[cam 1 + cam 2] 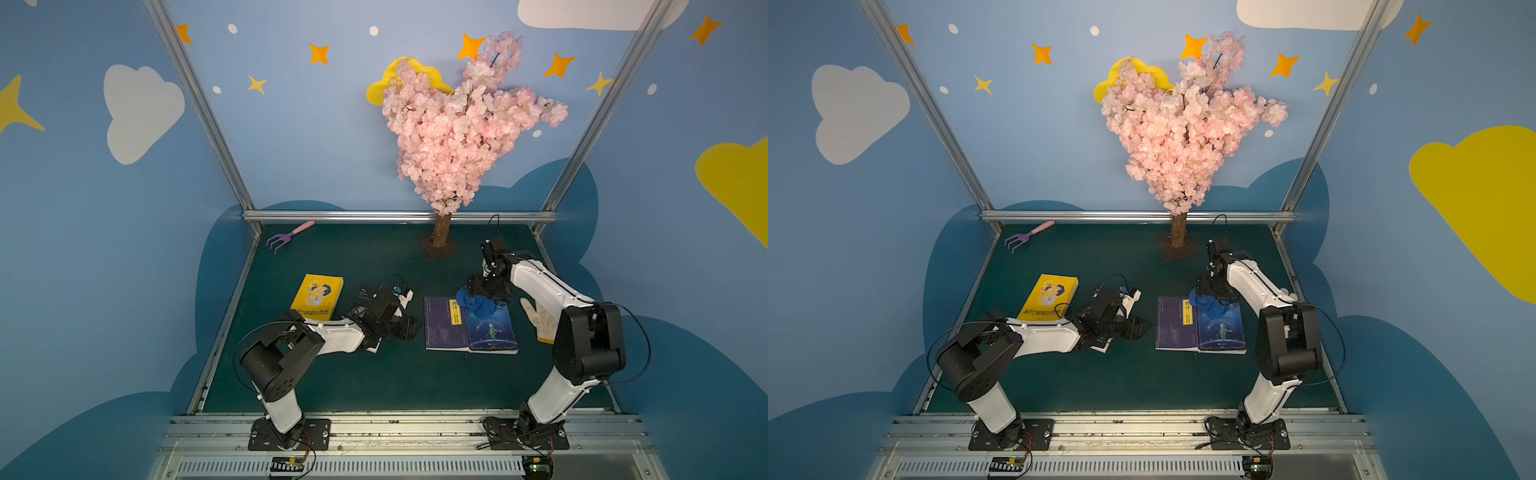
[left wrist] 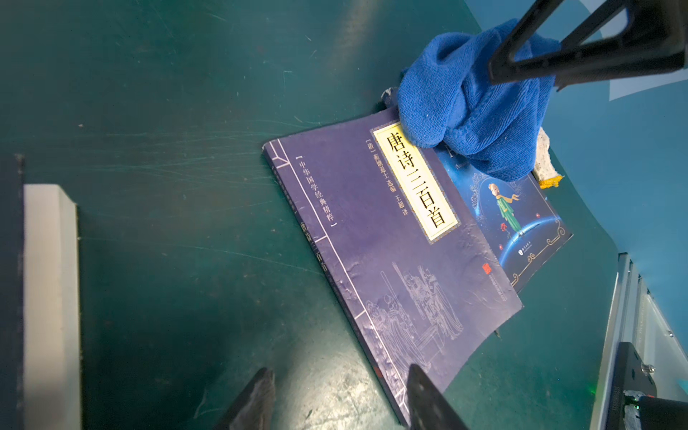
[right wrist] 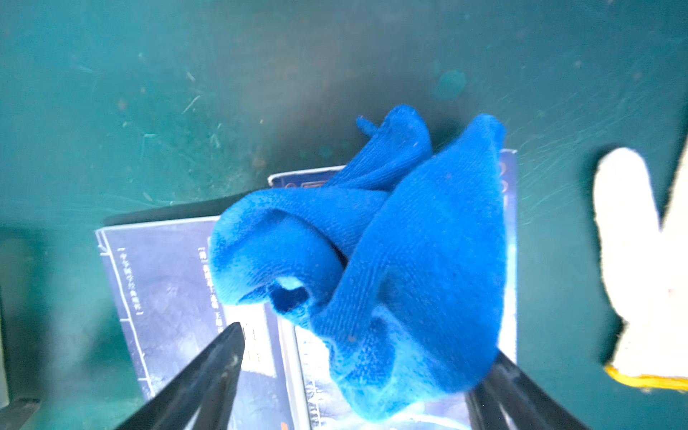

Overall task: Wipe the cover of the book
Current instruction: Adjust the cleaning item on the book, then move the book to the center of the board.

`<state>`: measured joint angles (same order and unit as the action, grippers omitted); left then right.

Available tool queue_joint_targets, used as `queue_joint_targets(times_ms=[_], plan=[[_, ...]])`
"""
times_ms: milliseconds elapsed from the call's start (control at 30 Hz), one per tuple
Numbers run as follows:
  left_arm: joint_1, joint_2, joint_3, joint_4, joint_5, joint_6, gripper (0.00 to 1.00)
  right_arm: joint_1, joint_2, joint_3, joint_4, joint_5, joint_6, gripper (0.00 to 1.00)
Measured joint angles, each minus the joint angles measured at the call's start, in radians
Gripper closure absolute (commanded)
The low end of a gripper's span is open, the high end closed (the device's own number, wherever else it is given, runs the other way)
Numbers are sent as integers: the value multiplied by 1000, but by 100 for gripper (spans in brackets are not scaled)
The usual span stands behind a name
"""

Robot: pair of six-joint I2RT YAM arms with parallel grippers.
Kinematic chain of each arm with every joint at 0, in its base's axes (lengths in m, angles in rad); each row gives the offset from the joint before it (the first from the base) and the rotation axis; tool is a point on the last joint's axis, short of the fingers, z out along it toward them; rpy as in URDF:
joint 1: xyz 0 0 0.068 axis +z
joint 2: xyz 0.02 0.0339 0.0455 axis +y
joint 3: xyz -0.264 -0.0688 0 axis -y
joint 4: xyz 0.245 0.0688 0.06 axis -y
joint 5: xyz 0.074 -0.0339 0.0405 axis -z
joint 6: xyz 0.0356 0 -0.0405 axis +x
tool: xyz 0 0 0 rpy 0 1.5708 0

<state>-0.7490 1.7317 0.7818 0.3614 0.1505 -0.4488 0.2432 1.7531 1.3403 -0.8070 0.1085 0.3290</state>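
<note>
Both top views hide most of a black book under the left arm; four books show in all. One purple book (titled 唐诗三百首) overlaps a blue book. One blue cloth lies across its far edge, between the wide-spread fingers of the right gripper. Just beside that book hovers the left gripper, half spread and empty.

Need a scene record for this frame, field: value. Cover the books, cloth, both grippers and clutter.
books: purple book lies flat, overlapping one edge of the blue book
cloth: blue cloth is bunched on the far ends of both books
right: right gripper is open, with a finger on either side of the cloth
left: left gripper is open and empty, beside the purple book
clutter: yellow book, white glove, toy rake, blossom tree
</note>
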Motion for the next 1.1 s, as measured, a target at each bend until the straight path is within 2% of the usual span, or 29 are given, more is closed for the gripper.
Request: queue_joint_targets(times_ms=[167,200,300,400,433,633,900,1000,1100], plan=[[0,0,0,-1,0,0,44,-4,148,85,0,24,8,15],[0,0,0,-1,0,1,44,-4,173,87,2,26,8,19],[0,0,0,-1,0,3,45,-4,211,86,-1,33,10,51],[0,0,0,-2,1,6,46,-4,206,83,8,43,13,94],[0,0,0,-2,2,7,46,-3,201,77,15,45,13,100],[0,-2,0,-8,3,12,46,6,108,20,8,50,11,100],[0,-8,2,-15,5,14,49,52,-169,-132,-3,11,13,100],[0,-8,4,-25,1,21,47,55,-174,-209,11,-39,14,100],[0,-12,4,-41,-20,31,46,76,-115,-238,16,-80,15,100]])
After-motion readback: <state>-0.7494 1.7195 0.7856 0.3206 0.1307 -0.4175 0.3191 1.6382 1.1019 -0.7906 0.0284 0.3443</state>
